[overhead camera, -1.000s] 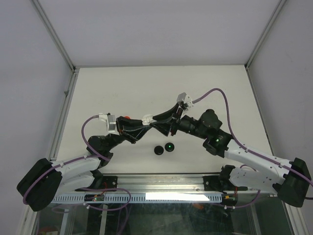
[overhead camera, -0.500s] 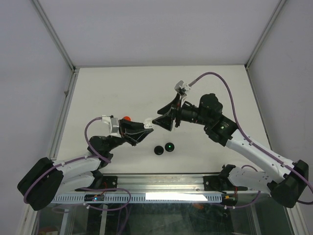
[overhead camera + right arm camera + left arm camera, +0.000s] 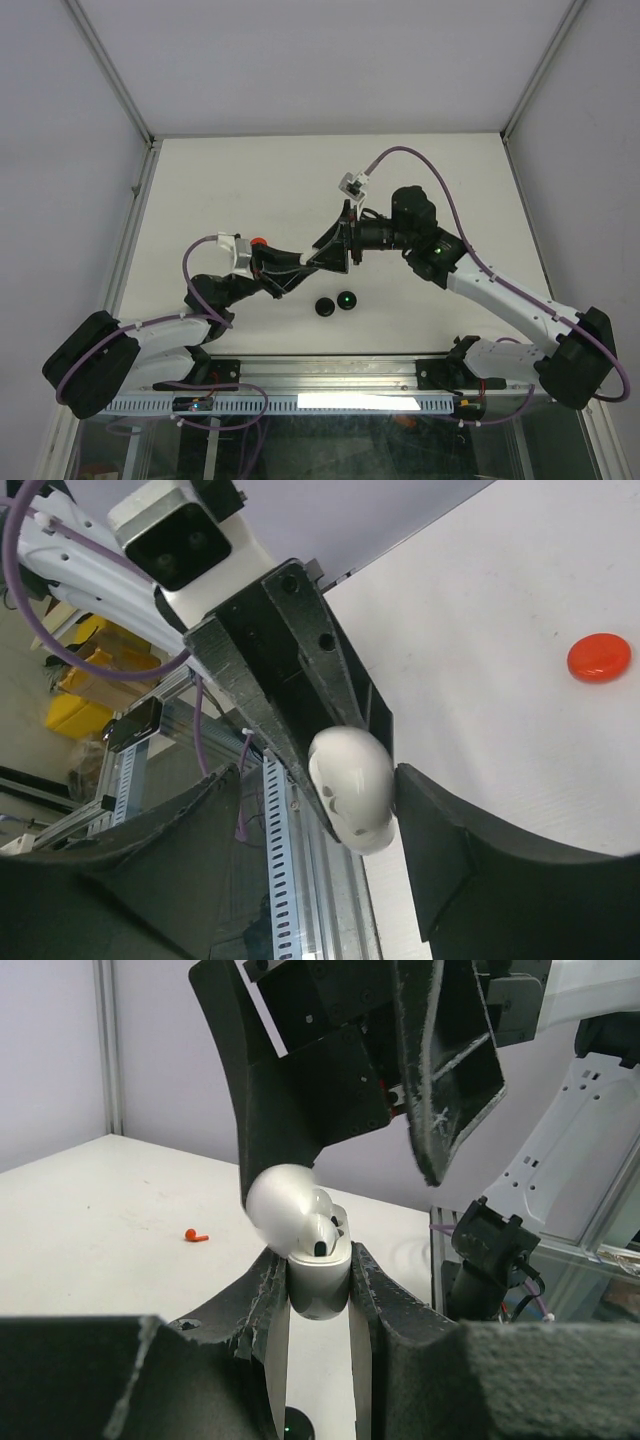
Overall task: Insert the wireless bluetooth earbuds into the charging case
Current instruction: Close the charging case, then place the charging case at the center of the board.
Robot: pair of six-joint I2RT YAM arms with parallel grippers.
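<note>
My left gripper is shut on the white charging case and holds it upright above the table with its lid tipped open. A dark opening shows in the case top; I cannot tell if a bud sits in it. My right gripper is open with the case between its jaws, one finger right beside the lid. Its fingers hang just over the case in the left wrist view. One tiny red earbud lies on the table. The grippers meet at table centre.
Two black round discs lie near the front edge, one with a green light. A red disc lies by the left wrist. The aluminium rail runs along the near edge.
My right gripper has opened wider and come down a little. My left gripper has shifted slightly right with the case.
</note>
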